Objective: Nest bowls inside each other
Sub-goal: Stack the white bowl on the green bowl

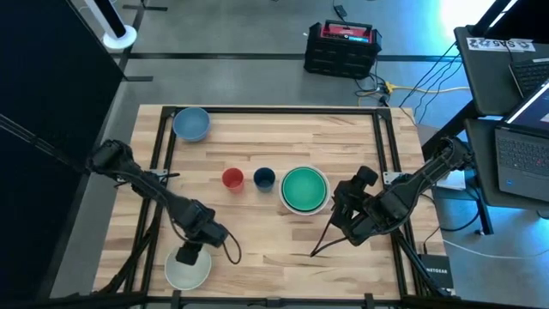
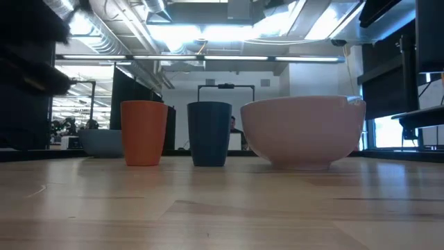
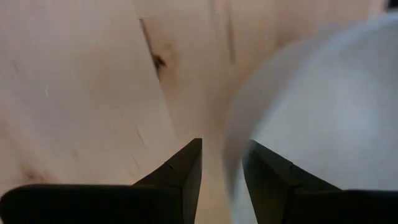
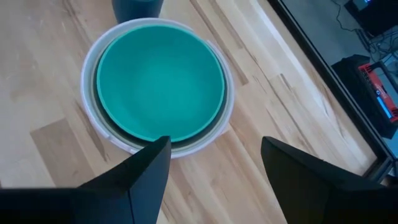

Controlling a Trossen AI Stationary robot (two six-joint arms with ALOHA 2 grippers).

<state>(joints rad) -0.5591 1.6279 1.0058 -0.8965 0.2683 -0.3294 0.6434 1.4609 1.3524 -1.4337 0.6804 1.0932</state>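
The left arm reaches from the table's left edge toward the front, bent at the elbow, and its left gripper [image 1: 189,254] points down at the rim of a pale grey bowl [image 1: 188,270] that sits close to the front edge. In the left wrist view the two dark fingers [image 3: 180,174] straddle that bowl's rim [image 3: 323,118], one outside over bare wood and one inside, parted with a narrow gap; whether they actually pinch the rim cannot be told. At the far left corner a light blue bowl [image 1: 191,124] stands alone near the black frame rail [image 1: 162,137]. In the middle of the butcher-block table [image 1: 257,223] a small red cup [image 1: 232,178] and a small navy cup [image 1: 264,178] stand side by side, apart from each other. Just to their right a green bowl [image 1: 304,188] is nested in a white bowl [image 4: 93,112], with a greyish rim showing between them. The right arm comes in from the right edge, and the right gripper [image 1: 343,225] hangs near the stack with its jaws spread wide and nothing between them. Open wood lies between the two grippers along the front. Off the table, a black and red case [image 1: 341,47] and a laptop [image 1: 523,154] are in view.
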